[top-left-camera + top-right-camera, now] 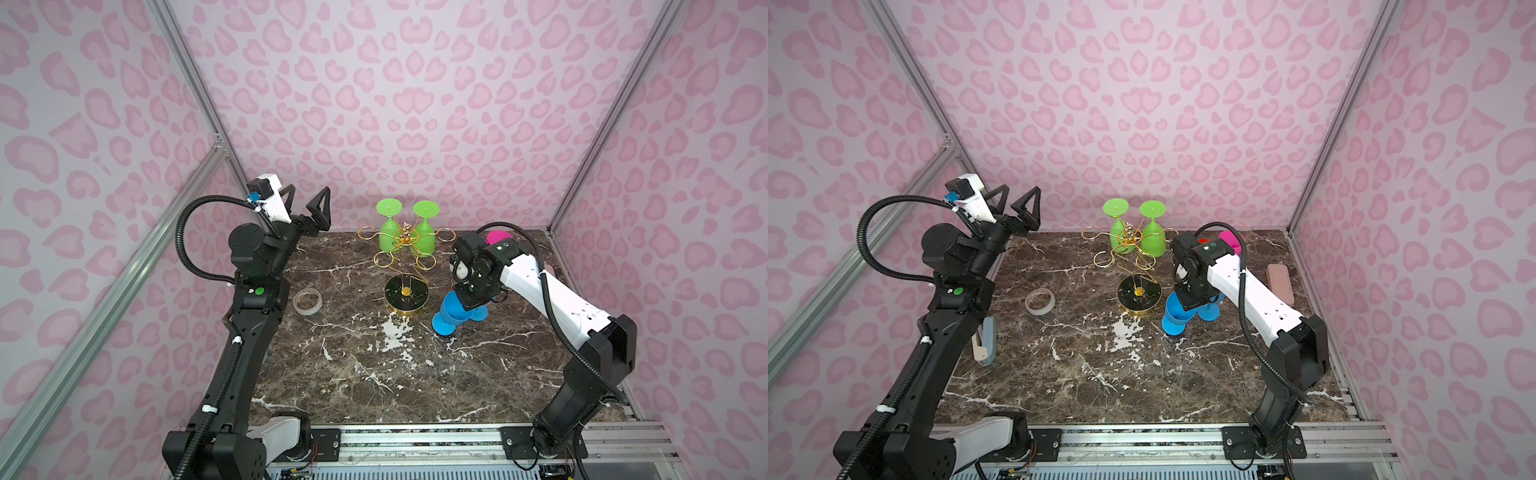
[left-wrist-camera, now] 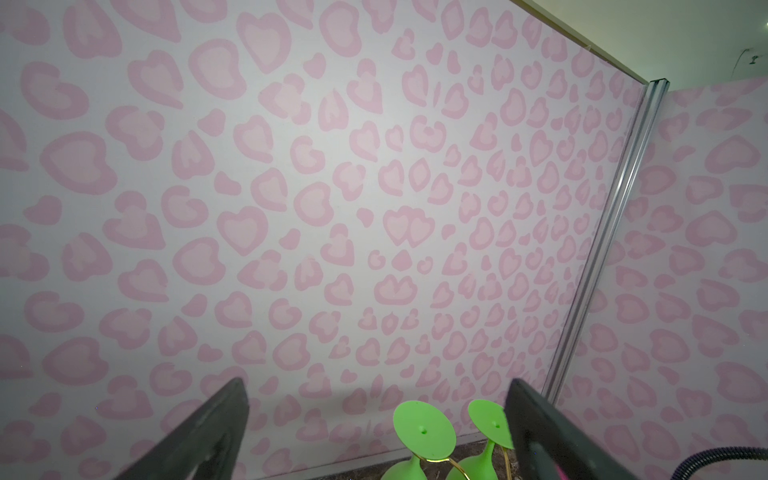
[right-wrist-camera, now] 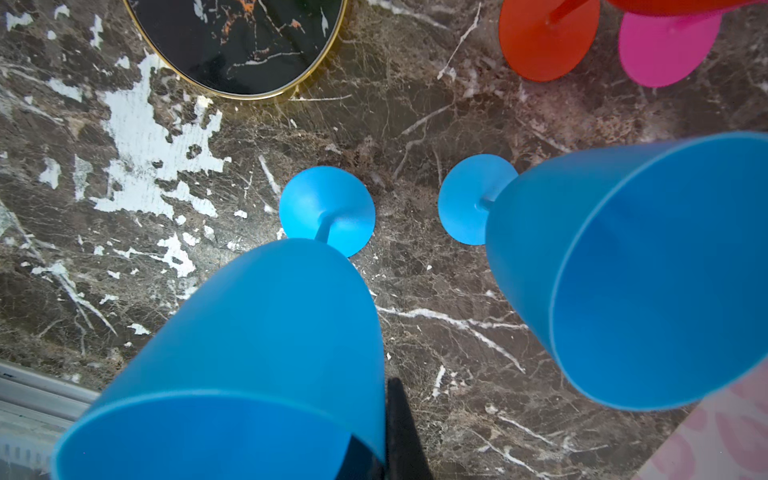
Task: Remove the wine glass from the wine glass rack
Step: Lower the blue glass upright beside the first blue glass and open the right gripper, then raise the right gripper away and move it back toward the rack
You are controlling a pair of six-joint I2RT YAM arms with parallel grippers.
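The wine glass rack (image 1: 405, 245) (image 1: 1127, 245) is gold wire on a round black base (image 1: 406, 296) (image 3: 241, 45). Two green wine glasses (image 1: 388, 239) (image 1: 424, 241) (image 2: 424, 428) hang upside down on its far arms. My left gripper (image 1: 308, 195) (image 1: 1020, 195) (image 2: 376, 386) is raised left of the rack, open and empty. My right gripper (image 1: 465, 301) (image 3: 384, 415) is shut on the rim of a blue wine glass (image 1: 451, 313) (image 3: 257, 332), one finger inside the bowl and one outside. The glass's foot (image 3: 327, 210) rests on the table.
A second blue glass (image 3: 623, 270) (image 1: 1208, 311) stands beside the held one. Red (image 3: 548, 37) and pink (image 1: 496, 237) glasses stand behind my right arm. A tape roll (image 1: 307, 301), a stapler (image 1: 986, 338) and a pink case (image 1: 1280, 282) lie on the marble table (image 1: 374, 374).
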